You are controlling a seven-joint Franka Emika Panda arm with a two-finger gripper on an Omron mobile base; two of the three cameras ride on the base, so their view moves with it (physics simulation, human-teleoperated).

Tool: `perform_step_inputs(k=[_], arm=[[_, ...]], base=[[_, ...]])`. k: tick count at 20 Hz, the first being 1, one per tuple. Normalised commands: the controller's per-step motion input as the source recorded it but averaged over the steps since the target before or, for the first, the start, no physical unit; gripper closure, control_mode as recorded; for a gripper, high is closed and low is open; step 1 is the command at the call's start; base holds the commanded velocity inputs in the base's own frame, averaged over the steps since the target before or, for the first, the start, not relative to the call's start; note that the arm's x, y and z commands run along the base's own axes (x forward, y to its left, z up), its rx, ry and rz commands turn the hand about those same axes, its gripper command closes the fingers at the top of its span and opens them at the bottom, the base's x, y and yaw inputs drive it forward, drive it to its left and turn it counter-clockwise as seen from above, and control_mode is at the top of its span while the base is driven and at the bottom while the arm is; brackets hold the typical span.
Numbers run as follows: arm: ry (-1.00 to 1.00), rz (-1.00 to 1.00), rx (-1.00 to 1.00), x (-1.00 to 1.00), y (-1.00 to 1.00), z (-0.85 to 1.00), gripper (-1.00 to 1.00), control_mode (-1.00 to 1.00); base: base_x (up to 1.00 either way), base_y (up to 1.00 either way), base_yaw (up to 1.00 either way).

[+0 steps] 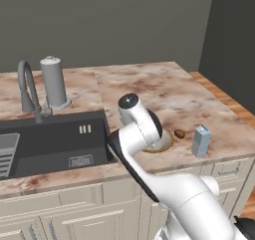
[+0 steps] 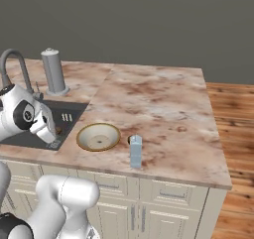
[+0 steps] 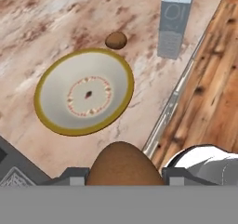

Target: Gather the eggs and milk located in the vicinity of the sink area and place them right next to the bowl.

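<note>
**Gripper holding one egg above the counter's front edge**

Item count: two eggs, one milk carton, one bowl, one sink.

1. Gripper (image 3: 124, 180): clenched on one brown egg (image 3: 123, 165). In the hand view this held egg sits between the two finger tips, above the counter's front edge and the seam beside the sink corner. The gripper itself is hidden behind the arm in the left base view.

2. Second egg (image 3: 116, 40): lies on the counter (image 2: 163, 104), just beside the bowl's rim, between the bowl and the milk. The left base view shows it at (image 1: 179, 133).

3. Bowl (image 3: 56, 83): one, cream with a tan-gold rim, upright near the counter's front edge, just beside the sink's right end.

4. Milk (image 2: 136, 151): one pale blue-grey carton, upright, close to the counter's front edge, near the bowl but not touching it.

5. Sink (image 1: 55, 144): one dark basin set in the left part of the counter, with one grey arched faucet (image 1: 29, 92) at its back edge. One grey cylinder with a white cap (image 1: 53, 80) stands beside the faucet.
</note>
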Motion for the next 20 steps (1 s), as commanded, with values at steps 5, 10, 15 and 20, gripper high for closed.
perform_step_inputs(k=[5,10,15,20], arm=[[-0.08,-0.10,0.00,0.04,0.31,-0.41,1.00,-1.00],[-0.01,-0.14,0.01,0.18,0.20,-0.41,1.00,-1.00],[0.00,-0.18,0.00,0.28,0.21,-0.34,1.00,-1.00],[0.00,-0.19,0.00,0.32,0.17,-0.18,1.00,-1.00]], base=[[0.00,0.00,0.00],[0.00,0.00,0.00],[0.00,0.00,0.00],[0.00,0.00,0.00]])
